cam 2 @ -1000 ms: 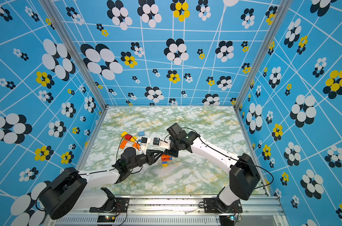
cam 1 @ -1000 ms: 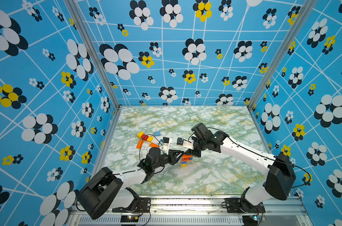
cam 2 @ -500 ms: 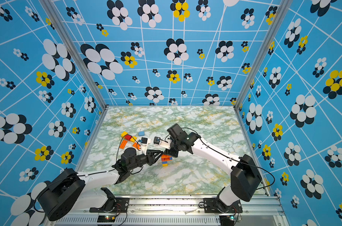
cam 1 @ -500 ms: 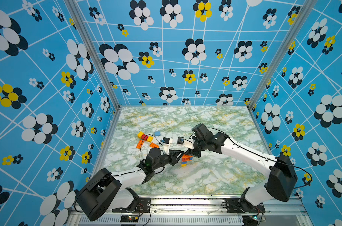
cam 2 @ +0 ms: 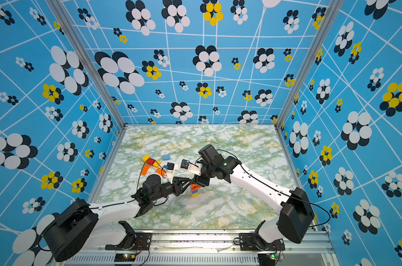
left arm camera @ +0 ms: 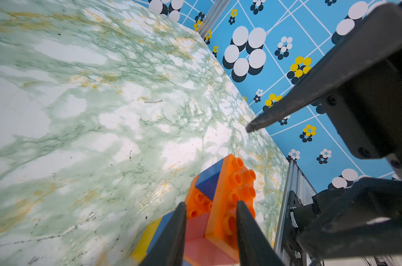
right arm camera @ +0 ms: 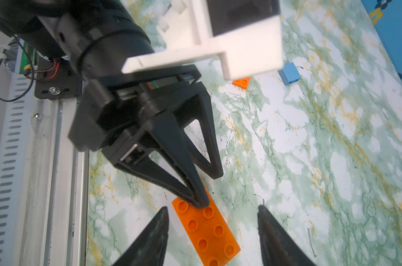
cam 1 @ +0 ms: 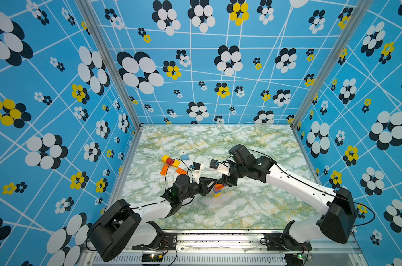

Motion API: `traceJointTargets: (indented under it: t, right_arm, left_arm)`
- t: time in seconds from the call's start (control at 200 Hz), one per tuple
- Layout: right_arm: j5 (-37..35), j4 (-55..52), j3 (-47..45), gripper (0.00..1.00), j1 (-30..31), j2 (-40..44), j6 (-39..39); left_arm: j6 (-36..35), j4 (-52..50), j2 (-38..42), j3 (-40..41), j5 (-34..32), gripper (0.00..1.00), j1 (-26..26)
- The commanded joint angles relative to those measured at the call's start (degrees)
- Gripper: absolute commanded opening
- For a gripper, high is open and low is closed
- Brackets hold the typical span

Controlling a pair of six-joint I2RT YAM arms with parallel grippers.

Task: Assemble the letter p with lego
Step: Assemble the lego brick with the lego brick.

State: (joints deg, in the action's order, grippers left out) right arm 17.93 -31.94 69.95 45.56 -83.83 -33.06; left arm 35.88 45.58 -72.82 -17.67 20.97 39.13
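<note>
Loose lego (cam 1: 165,170) at L of surface (cam 1: 241,207): leave alone. L claw (left arm camera: 210,205) clamped on stack (cam 1: 217,190) near centre; hold clamp firm, no twist, to brace base. Check top orange plate (right arm camera: 207,230): judged seated, studs up. R claw (right arm camera: 213,208) jaws apart, straddling plate w/o contact; likely release step. Lift R straight up, clear of L fingertip (right arm camera: 200,200) at plate end; avoid sideways drag to prevent tipping.

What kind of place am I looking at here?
Likely a lab robot test cell: left arm and right arm, flower-patterned walls boxing in a marble-print tabletop, lego stack between the arms.
</note>
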Motion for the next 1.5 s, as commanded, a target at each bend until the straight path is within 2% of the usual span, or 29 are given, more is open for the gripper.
traceJointTargets:
  t: [0.0,0.185,0.47,0.745,1.179,1.494]
  right_arm:
    - [2.2,-4.1,1.6,0.63,-0.6,-0.7,-2.3]
    - [-0.4,-5.3,0.5,0.62,-0.6,-1.8,-4.9]
    - [-5.4,1.6,-2.4,0.62,-0.1,-3.1,-3.3]
    - [-7.7,3.5,-5.0,0.62,0.6,-4.0,-3.3]
    - [-4.9,1.0,-6.4,0.62,1.1,-2.5,-5.6]
    - [2.5,-3.3,-3.4,0.64,0.4,-0.3,-8.1]
  left_arm:
    - [-2.1,-10.2,-0.9,1.7,-0.4,0.37,0.6]
    - [-2.2,-10.2,-0.6,2.1,-0.7,0.37,0.6]
    - [-2.3,-10.4,-0.6,2.1,-0.7,0.38,0.6]
    - [-2.3,-10.3,-0.9,2.2,-0.7,0.38,0.6]
    - [-2.6,-10.3,-1.1,2.5,-0.9,0.38,0.7]
    - [-2.9,-10.8,-1.0,2.1,-0.9,0.38,0.9]
